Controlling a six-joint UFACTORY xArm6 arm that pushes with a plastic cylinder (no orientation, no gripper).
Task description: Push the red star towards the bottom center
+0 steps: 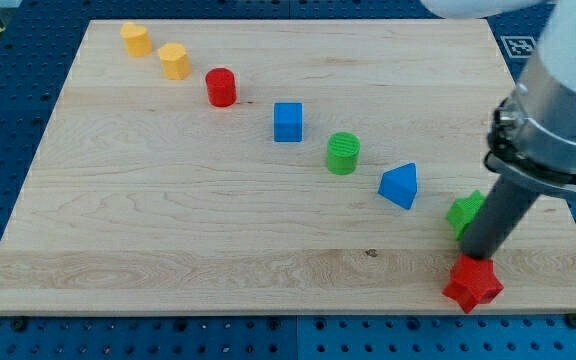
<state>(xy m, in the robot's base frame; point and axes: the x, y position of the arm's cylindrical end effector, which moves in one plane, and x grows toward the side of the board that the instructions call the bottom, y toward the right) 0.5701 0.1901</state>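
My tip (472, 256) is down on the table (168, 240), touching or just above the top edge of the red star (473, 283). End effector is a bare rod: no jaws, nothing to open or close, nothing held. It only pushes.

The red star sits near the table's bottom-right corner, close to the bottom edge. Target is bottom center, so it needs to travel toward the view's left, roughly along that edge.

My tip is on the star's upper side, slightly right of its centre at best. Judgement: bad contact for a leftward push. From here force goes mostly downward, risking the star going off the bottom edge. I'd want the tip around on the star's right side before driving left.

The green block (465, 212) is just above and partly hidden behind my rod; shape unclear. It's close enough that repositioning could nudge it.

The rest form a diagonal line from upper left to lower right: two yellow blocks (136, 39) (174, 61), red cylinder (221, 87), blue cube (288, 122), green cylinder (343, 153), blue wedge-like block (400, 185). All are well above the star's path, so the leftward lane looks unobstructed.

Progress: early, star well apart from the goal.
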